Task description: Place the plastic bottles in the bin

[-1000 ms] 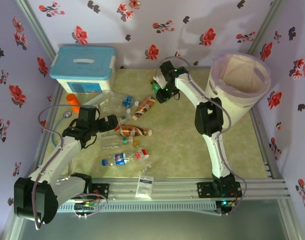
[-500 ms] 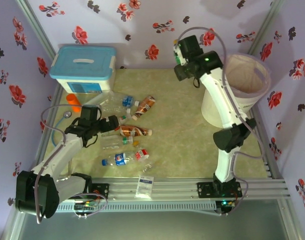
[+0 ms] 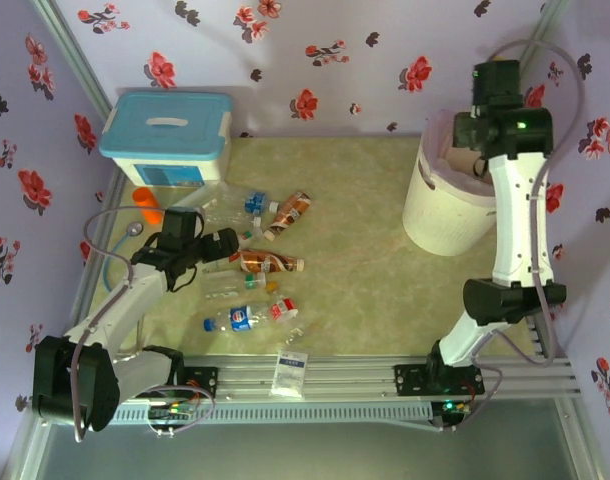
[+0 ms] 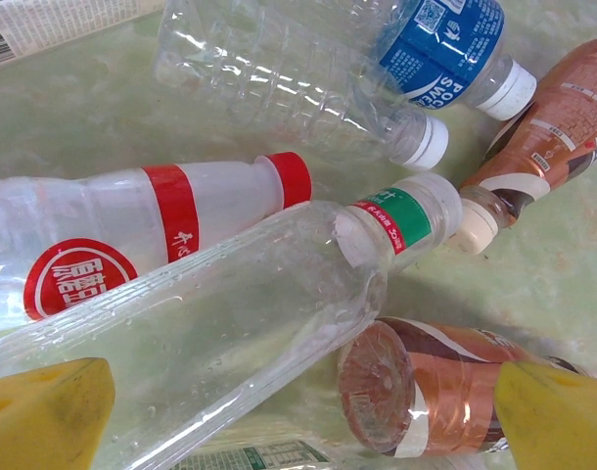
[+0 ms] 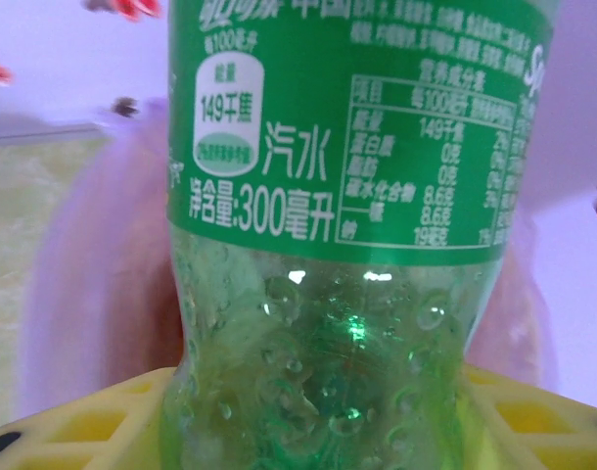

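Hovering lower left, my left gripper [image 4: 298, 421] stands wide open over a clear bottle [image 4: 230, 323] in the table pile. Upper right, my right gripper [image 5: 318, 431] clamps a green soda bottle [image 5: 328, 294] above the bin [image 3: 435, 215]. Releasing off-centre risks a rim bounce-out.

The left claw [image 4: 298, 421] gapes wide down low; the right claw [image 5: 318, 426], raised high, clamps a green bottle [image 5: 347, 147].

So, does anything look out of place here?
Yes: a flat white packet lies on the metal rail at the near edge, off the green mat, apart from the scattered clear plastic bottles. A small orange cylinder beside the white box with light-blue lid also seems no bottle.
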